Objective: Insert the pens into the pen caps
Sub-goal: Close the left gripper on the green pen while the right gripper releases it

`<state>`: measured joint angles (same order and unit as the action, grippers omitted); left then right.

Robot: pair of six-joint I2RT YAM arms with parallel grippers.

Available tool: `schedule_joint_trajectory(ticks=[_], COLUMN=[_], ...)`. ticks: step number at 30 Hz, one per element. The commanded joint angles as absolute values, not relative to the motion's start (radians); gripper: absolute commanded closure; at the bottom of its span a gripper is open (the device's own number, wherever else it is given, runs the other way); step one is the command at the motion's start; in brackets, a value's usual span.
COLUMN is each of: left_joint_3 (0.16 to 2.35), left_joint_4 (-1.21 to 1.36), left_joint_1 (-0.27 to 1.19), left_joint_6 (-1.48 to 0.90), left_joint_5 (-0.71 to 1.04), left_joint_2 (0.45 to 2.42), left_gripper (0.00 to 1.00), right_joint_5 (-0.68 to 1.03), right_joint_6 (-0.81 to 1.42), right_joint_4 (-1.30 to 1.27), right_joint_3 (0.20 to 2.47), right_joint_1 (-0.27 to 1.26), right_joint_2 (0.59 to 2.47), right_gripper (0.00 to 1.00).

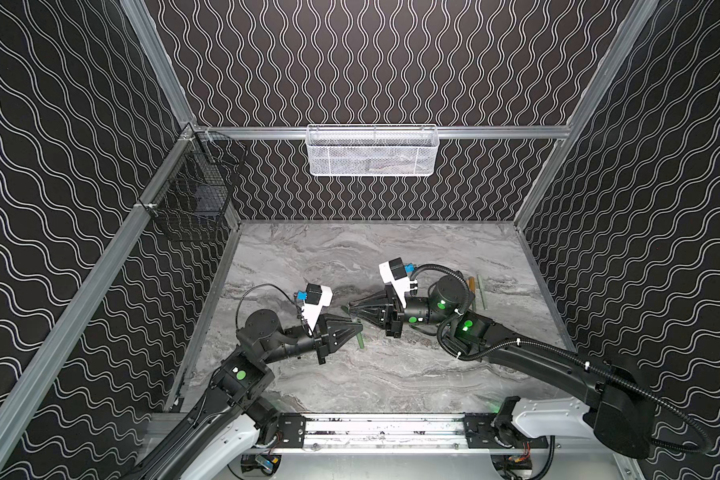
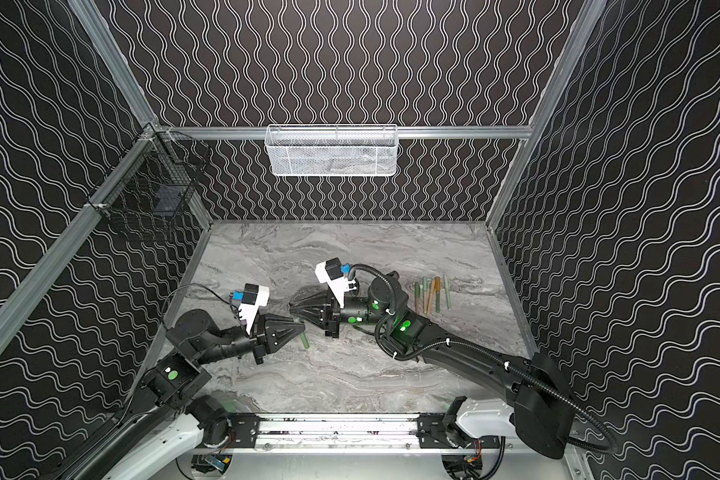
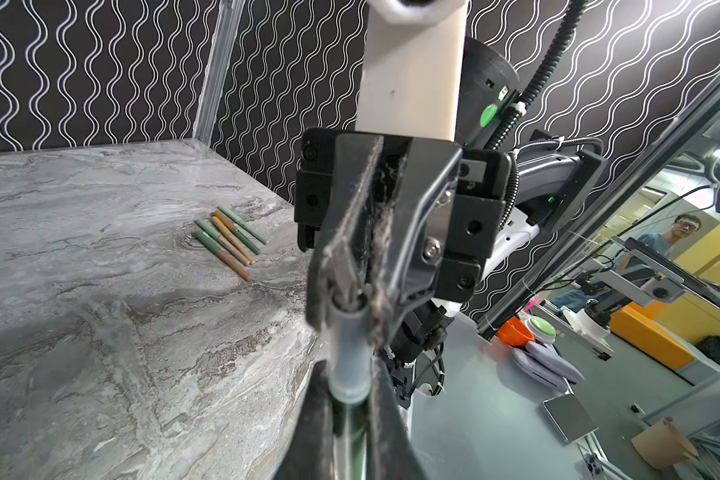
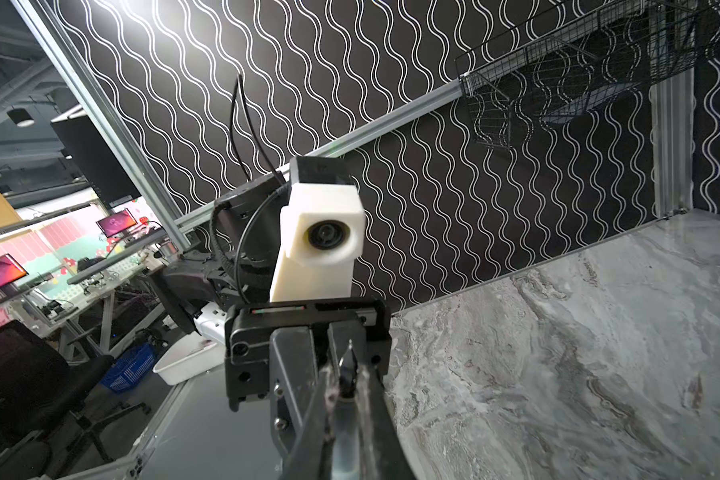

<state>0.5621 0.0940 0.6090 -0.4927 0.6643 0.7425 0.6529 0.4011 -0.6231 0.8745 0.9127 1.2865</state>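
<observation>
Both pairs of fingers are clenched on one pen (image 1: 360,340), held over the table (image 1: 350,249) near its middle. The left fingers (image 1: 344,332) reach in from the left and the right fingers (image 1: 366,309) from the right, so that their ends nearly meet, the right ones just on the far side of the left. In both top views the pale green barrel (image 2: 304,338) sticks out of the left fingers toward the near edge, and a short dark bit pokes out past the right fingers on the far side. The right wrist view shows a pale, see-through cap between the right fingers. In the left wrist view the pen runs from between the left fingers to the ends of the right fingers, which pinch its far part. Whether the barrel's low end touches the table cannot be told. Five more pens (image 2: 432,293) lie side by side on the table near the right wall, right beside the right arm; most show two shades along their length. A white mesh basket (image 1: 371,153) hangs on the back rail, and a black wire basket (image 1: 192,187) hangs in the far left corner.
</observation>
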Motion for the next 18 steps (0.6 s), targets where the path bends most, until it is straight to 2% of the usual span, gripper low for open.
schedule_joint_trajectory(ticks=[1, 8, 10, 14, 18], left_joint_3=[0.556, 0.582, 0.6, 0.656, 0.755], left_joint_4=[0.121, 0.085, 0.029, -0.168, -0.432], left_joint_1=[0.608, 0.608, 0.608, 0.607, 0.6], left_joint_6=[-0.48, -0.459, -0.44, -0.38, -0.312], left_joint_5=[0.643, 0.642, 0.62, 0.502, 0.342], left_joint_2=[0.732, 0.744, 0.732, 0.688, 0.685], left_gripper=[0.98, 1.0, 1.0, 1.0, 1.0], right_joint_5=[0.669, 0.659, 0.648, 0.587, 0.519], right_joint_6=[0.419, 0.423, 0.422, 0.401, 0.358], right_joint_4=[-0.693, -0.706, -0.69, -0.605, -0.457], right_joint_3=[0.868, 0.849, 0.851, 0.862, 0.883], right_joint_1=[0.912, 0.912, 0.913, 0.91, 0.882], right_joint_2=[1.284, 1.279, 1.279, 1.275, 1.28], right_gripper=[0.9, 0.88, 0.8, 0.53, 0.41])
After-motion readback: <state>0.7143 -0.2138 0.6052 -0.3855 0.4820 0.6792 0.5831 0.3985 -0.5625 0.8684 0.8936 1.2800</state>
